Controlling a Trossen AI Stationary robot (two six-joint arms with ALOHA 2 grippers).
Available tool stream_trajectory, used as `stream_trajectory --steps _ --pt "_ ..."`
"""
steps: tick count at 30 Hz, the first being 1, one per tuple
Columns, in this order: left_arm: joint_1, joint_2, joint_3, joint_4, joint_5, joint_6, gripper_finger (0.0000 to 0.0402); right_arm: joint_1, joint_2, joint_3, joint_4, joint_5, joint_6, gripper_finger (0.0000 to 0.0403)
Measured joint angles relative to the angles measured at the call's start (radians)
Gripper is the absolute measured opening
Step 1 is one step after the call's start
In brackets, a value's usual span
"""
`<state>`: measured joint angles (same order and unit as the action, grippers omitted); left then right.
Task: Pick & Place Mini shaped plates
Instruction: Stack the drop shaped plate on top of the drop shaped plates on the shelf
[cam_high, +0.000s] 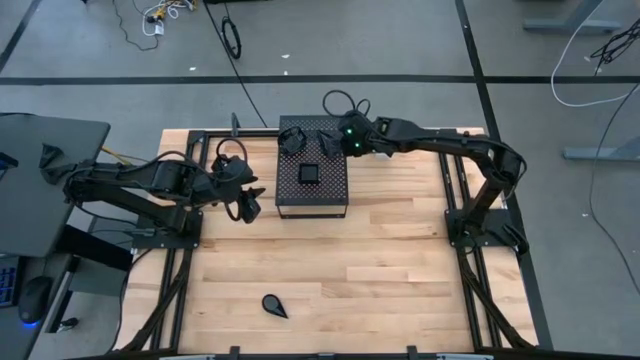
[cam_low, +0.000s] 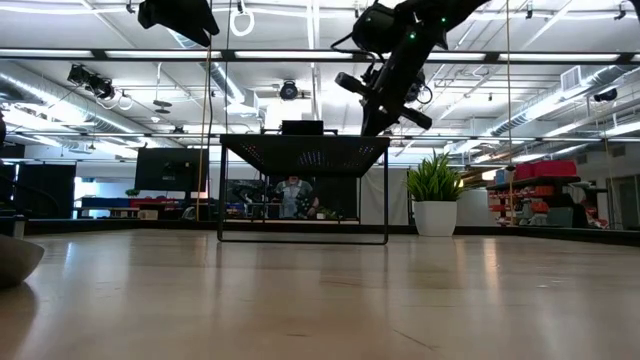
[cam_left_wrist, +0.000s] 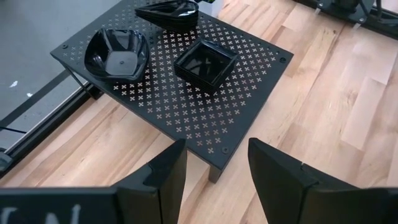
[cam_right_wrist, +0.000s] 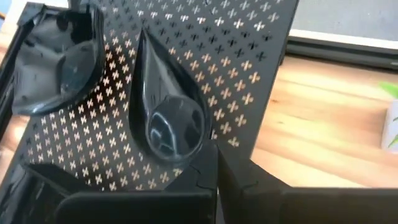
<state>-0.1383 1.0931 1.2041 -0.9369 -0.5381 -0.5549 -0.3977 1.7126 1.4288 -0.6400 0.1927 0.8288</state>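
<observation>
Right tool (cam_high: 335, 143) sits over the far corner of the black perforated stand (cam_high: 332, 195), fingers pinched shut on the rim of a teardrop plate (cam_right_wrist: 169, 106). The plate looks to rest on, or just above, the stand top; I cannot tell which.

Beside it on the stand lies a rounded-leaf plate (cam_right_wrist: 59, 56), close but not touching. A square plate (cam_left_wrist: 205, 62) sits near the middle of the top.

Left tool (cam_high: 247, 208) hangs beside the stand's left edge, over the wooden surface (cam_high: 380, 270), fingers partly open, nothing between them.

One more teardrop plate (cam_high: 274, 306) lies alone on the surface, well apart from the stand, near the front edge.

Risks, as I judge them:
- The plates are glossy and the grip is only on a thin rim, so the held plate could slip or tip on release.
- The rounded-leaf plate is near enough that a sideways withdrawal might nudge it.
- The left tool stands close to the stand's edge; a careless move could knock it.
</observation>
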Motion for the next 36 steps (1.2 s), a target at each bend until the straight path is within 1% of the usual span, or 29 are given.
stream_trajectory --steps 5,15,20,23,27,30,33,36 --pt "0.0 0.0 0.0 0.0 0.0 0.002 0.0177 0.025 0.001 0.0 0.012 0.008 0.009 0.0004" --pt "0.0 0.0 0.0 0.0 0.0 0.002 0.0177 0.076 -0.003 0.0 0.004 -0.018 0.019 0.0004" --pt "0.0 0.0 0.0 0.0 0.0 0.002 0.0177 0.105 -0.045 0.0 0.007 -0.016 0.02 0.0004" --pt "0.0 0.0 0.0 -0.001 0.0 0.002 0.0177 0.138 -0.077 0.0 0.013 0.008 0.005 0.0004" --pt "0.0 0.0 0.0 -0.002 0.0 0.001 0.0177 0.212 -0.124 0.0 0.013 0.06 -0.015 0.0004" --pt "0.0 0.0 0.0 -0.002 0.005 -0.001 0.0177 0.296 -0.142 0.0 0.013 0.085 -0.019 0.0004" --pt "0.0 0.0 0.0 -0.002 0.036 0.004 0.0177 0.403 -0.144 0.0 0.008 0.087 -0.026 0.0004" --pt "-0.004 0.0 0.0 -0.003 0.098 0.022 0.0177 0.513 -0.144 0.0 0.003 0.087 -0.026 0.0004"
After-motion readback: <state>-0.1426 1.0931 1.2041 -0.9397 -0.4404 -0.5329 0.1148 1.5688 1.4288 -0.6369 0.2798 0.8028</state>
